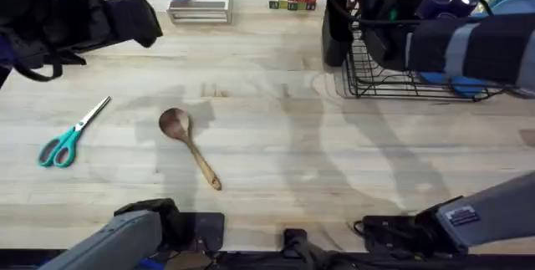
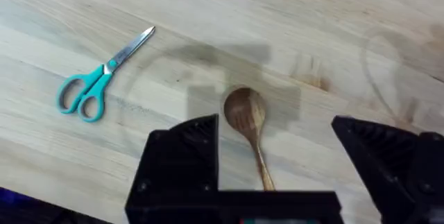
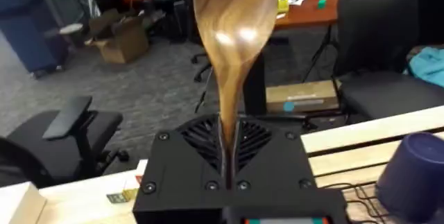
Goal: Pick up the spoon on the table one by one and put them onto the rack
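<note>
One wooden spoon lies flat on the light wood table, left of centre in the overhead view, bowl at the 11 o'clock end and handle running toward 5 o'clock. Teal-handled scissors lie well apart from it, toward 9 o'clock, blades pointing to about 1 o'clock. The left gripper hangs above this spoon with its two black fingers spread wide apart; in the left wrist view the spoon's bowl sits between them on the table, and the scissors lie further off. No contact between fingers and spoon can be seen. The second spoon is clamped in the right gripper, whose fingers are closed on the handle; the bowl stands up in front of the right wrist camera, with office chairs and a floor beyond it. In the overhead view the right arm reaches across the rack at about 2 o'clock on the table; the held spoon cannot be made out there. The rack's tall black utensil holder stands at its left end. Small lettered blocks and a flat box with a blue disc sit along the far edge near 12 o'clock.
</note>
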Robot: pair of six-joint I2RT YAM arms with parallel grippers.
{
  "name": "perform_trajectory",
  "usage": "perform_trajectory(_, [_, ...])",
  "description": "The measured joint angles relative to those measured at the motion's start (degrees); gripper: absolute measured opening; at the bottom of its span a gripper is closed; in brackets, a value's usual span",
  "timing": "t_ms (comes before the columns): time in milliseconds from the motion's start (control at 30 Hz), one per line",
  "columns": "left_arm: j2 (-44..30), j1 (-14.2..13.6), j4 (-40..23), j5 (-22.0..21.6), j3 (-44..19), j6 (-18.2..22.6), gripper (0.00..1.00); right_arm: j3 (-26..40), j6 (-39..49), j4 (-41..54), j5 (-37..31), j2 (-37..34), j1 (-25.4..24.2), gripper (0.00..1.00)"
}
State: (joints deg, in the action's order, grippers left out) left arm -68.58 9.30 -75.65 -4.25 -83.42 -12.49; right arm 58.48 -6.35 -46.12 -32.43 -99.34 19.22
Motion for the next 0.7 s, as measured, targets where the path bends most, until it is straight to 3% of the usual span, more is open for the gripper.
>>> perform_trajectory(300, [0.0, 0.0, 0.01, 0.0, 0.0, 0.0, 0.993, -0.2, 0.0, -6.78, 2.15, -7.72, 0.04, 0.035])
perform_trajectory(567, [0.0, 0.0, -0.01, 0.0, 0.0, 0.0, 0.993, -0.48, 1.47, -5.77, 2.24, -8.58, 0.61, 0.035])
perform_trajectory(633, [0.0, 0.0, -0.01, 0.0, 0.0, 0.0, 0.993, -0.48, 7.86, 0.2, 2.34, -8.58, 2.83, 0.035])
perform_trajectory(700, [0.0, 0.0, -0.01, 0.0, 0.0, 0.0, 0.993, -0.5, 8.79, 0.39, 2.48, -8.57, 2.99, 0.034])
